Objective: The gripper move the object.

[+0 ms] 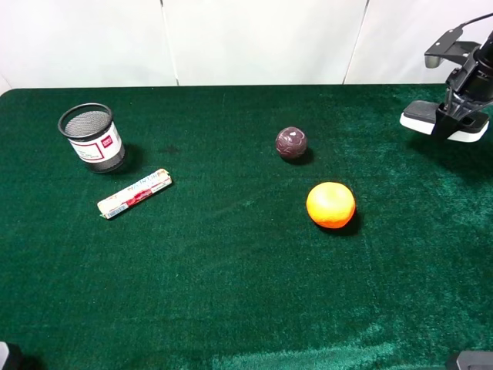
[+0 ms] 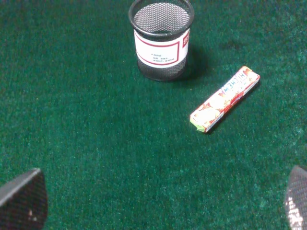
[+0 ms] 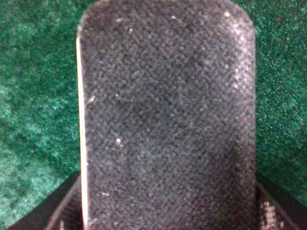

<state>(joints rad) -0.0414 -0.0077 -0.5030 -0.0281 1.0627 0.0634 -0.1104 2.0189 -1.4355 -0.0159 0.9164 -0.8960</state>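
The eraser (image 1: 422, 116), with a white base and black felt top, is at the far right of the green table (image 1: 231, 293), clamped in my right gripper (image 1: 461, 117). In the right wrist view its black felt (image 3: 168, 110) fills the frame, and the gripper (image 3: 168, 218) has its fingers (image 3: 60, 213) pressed on both long sides. The eraser is clear of the cloth. My left gripper (image 2: 158, 206) is open and empty over bare cloth, its fingertips (image 2: 24, 199) wide apart, near the table's front left.
A black mesh cup (image 1: 92, 136) (image 2: 161, 38) stands at the back left, with a white-and-red wrapped roll (image 1: 134, 193) (image 2: 225, 98) beside it. A dark purple ball (image 1: 291, 142) and an orange (image 1: 330, 205) lie right of centre.
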